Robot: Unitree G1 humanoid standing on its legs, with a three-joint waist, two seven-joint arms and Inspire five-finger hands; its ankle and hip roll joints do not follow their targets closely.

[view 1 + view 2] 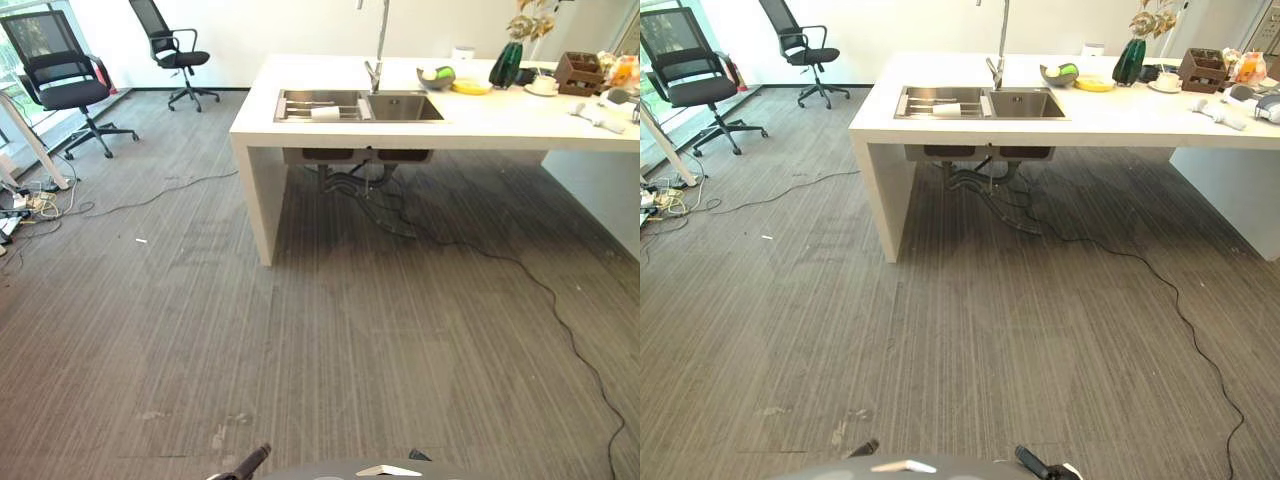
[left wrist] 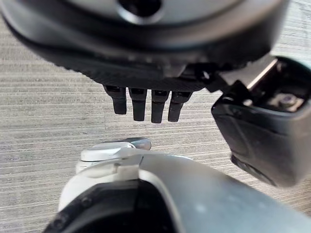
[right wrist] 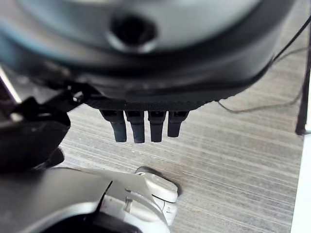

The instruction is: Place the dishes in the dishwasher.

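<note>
A white worktop (image 1: 480, 120) stands well ahead across the grey striped carpet (image 1: 300, 340), and the dishes are up there; a steel double sink (image 1: 358, 105) is set into it with a tall tap (image 1: 378, 45) rising behind the divider; in the sink's left basin lies a pale dish (image 1: 325, 113), small from here, resting on a rack of bars; its exact shape cannot be told. Just right of the sink sits a dark bowl (image 1: 436, 77) with something green and pale in it; touching or just beside it a yellow plate (image 1: 471, 87), flat and low; further right a dark green vase (image 1: 506, 64) standing upright with dried stems, then a white cup on a saucer, a brown wooden box (image 1: 579, 72), and some white items near the far right edge. Two black office chairs (image 1: 65, 80) stand off to the left near the window.

Both hands hang low, well apart from every dish; the left hand (image 2: 146, 102) shows in its wrist view with fingers straight and loosely side by side, pointing down over the carpet, holding nothing; the right hand (image 3: 143, 124) shows the same in its own wrist view, fingers straight in a row, nothing between them and the thumb; carpet lies beneath both.
</note>
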